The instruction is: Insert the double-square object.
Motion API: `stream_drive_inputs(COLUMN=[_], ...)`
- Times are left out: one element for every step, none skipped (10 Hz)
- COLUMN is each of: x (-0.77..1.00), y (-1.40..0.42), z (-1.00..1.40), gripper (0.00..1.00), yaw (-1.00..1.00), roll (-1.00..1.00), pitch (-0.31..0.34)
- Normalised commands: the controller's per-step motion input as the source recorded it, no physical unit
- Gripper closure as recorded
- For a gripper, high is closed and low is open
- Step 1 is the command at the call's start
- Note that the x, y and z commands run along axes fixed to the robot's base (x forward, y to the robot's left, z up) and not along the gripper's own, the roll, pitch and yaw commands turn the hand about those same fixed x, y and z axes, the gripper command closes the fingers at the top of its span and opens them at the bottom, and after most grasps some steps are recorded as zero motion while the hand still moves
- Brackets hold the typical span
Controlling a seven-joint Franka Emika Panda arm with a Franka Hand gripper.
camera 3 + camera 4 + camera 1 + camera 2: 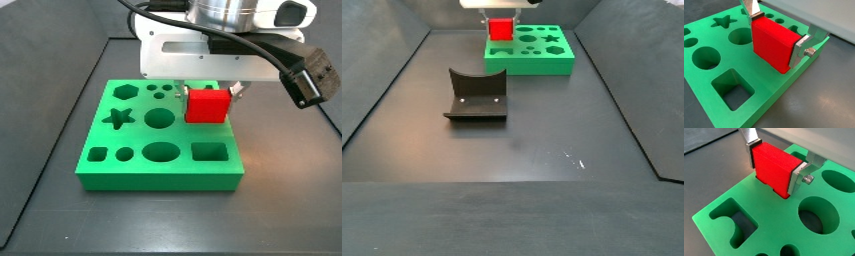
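One of each piece, one arm

One gripper (209,92) is holding one double-square object (205,105) over one green board (201,178); the board is showing many cut-outs in a side view, and one dark grey curved block (476,97) is lying on the floor.

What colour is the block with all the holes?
Green block, clearest in a side view; the end effector holds a red piece above it.

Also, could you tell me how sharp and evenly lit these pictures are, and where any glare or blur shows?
In both wrist views the red double-square object between the gripper fingers is sharp; a side view shows pale glare on the dark floor and the green board small; in a side view the lighting is even, with a soft shadow beside the board.
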Motion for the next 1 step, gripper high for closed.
stream_drive_inputs(x=[-0.01], y=[0.00], z=[0.00], gripper=[1.00], yaw=[0.00], roll=[0.00], pitch=[0.000])
